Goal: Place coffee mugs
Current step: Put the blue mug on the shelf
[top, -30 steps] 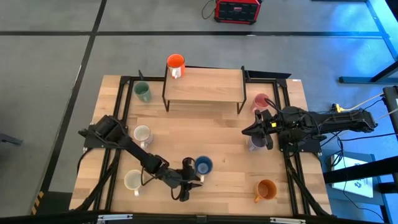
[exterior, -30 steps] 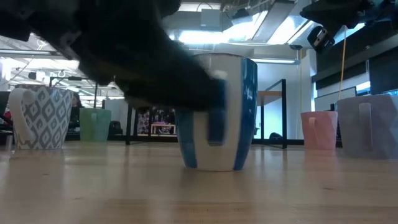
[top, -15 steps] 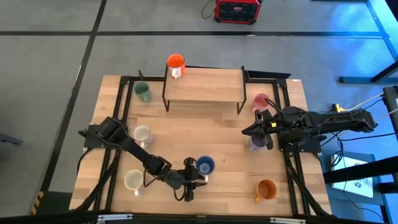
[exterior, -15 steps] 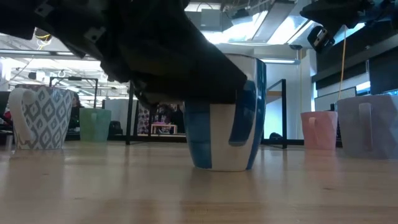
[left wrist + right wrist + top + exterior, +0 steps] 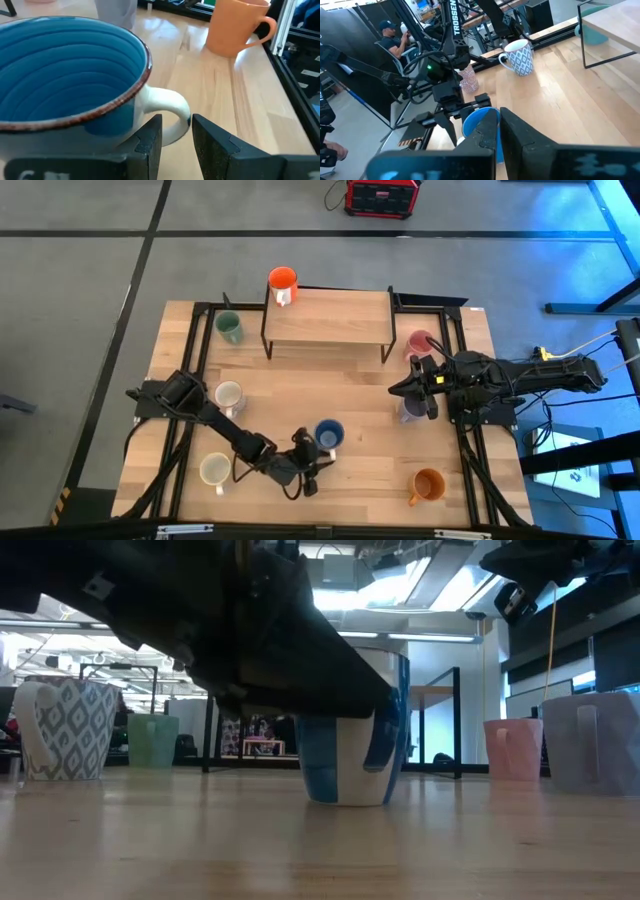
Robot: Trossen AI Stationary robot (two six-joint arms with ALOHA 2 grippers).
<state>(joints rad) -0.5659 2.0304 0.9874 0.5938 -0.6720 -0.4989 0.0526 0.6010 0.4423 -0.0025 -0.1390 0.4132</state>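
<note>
Left gripper [image 5: 313, 463] is low over the front of the wooden table [image 5: 350, 395], right at the dark blue mug [image 5: 328, 434]. Its two dark fingers [image 5: 150, 142] sit on each side of the mug's white handle [image 5: 167, 107], pinching it. The blue mug stands upright on the table, blue inside with a brown rim.

Right gripper [image 5: 405, 389] waits over the right side of the table with its fingers squeezed together and nothing in them. The lavender mug [image 5: 411, 410] stands just below it, and the pink mug [image 5: 419, 343] is close by, farther back.

A small wooden shelf [image 5: 328, 317] stands at the back of the table. The orange-red mug [image 5: 283, 281] sits at its left back corner. The sage green mug [image 5: 229, 328] is on the table to the left of the shelf. A white patterned mug [image 5: 228, 395] and a cream mug [image 5: 213, 470] stand on the left side. The amber orange mug [image 5: 428, 485] is at the front right corner.
</note>
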